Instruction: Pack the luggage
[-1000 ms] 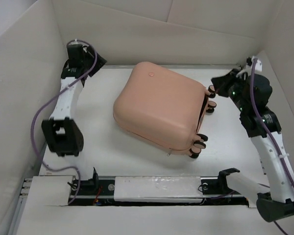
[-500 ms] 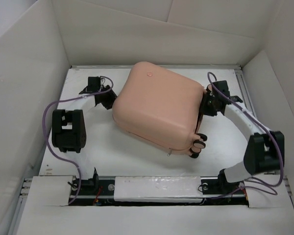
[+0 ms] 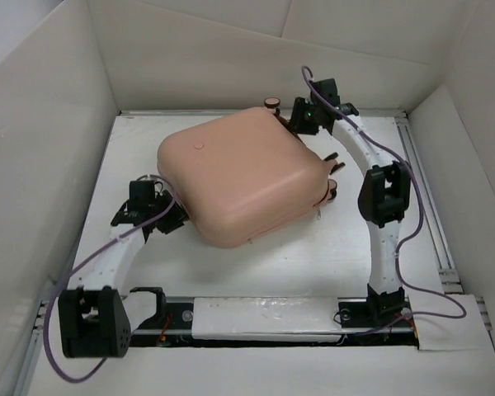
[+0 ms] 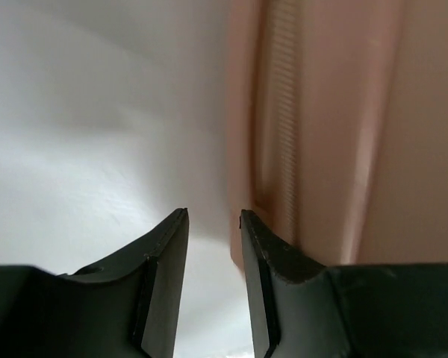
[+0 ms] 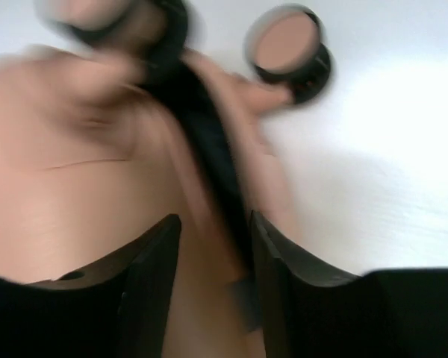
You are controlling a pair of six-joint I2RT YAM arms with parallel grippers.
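Note:
The luggage point(image 3: 231, 177), a salmon-pink hard-shell suitcase, lies closed on the white table point(image 3: 346, 247), wheels point(image 3: 333, 190) toward the right. My left gripper point(image 3: 177, 221) sits low at its near-left corner. In the left wrist view the left gripper point(image 4: 213, 216) is open over bare table, and the luggage's zipper edge point(image 4: 284, 127) runs just beside the right finger. My right gripper point(image 3: 290, 124) is at the far right corner by a wheel point(image 3: 271, 102). In the blurred right wrist view the right gripper point(image 5: 215, 220) is open astride the luggage's dark seam point(image 5: 209, 149), below a wheel point(image 5: 291, 48).
White walls point(image 3: 49, 165) enclose the table on the left, back and right. The mounting rail point(image 3: 272, 318) with both arm bases runs along the near edge. The right arm's elbow point(image 3: 384, 194) stands just right of the luggage.
The luggage has slid left and turned. My left gripper dropped from its left side to its near-left corner and narrowed. My right gripper swung to the far wheels and opened.

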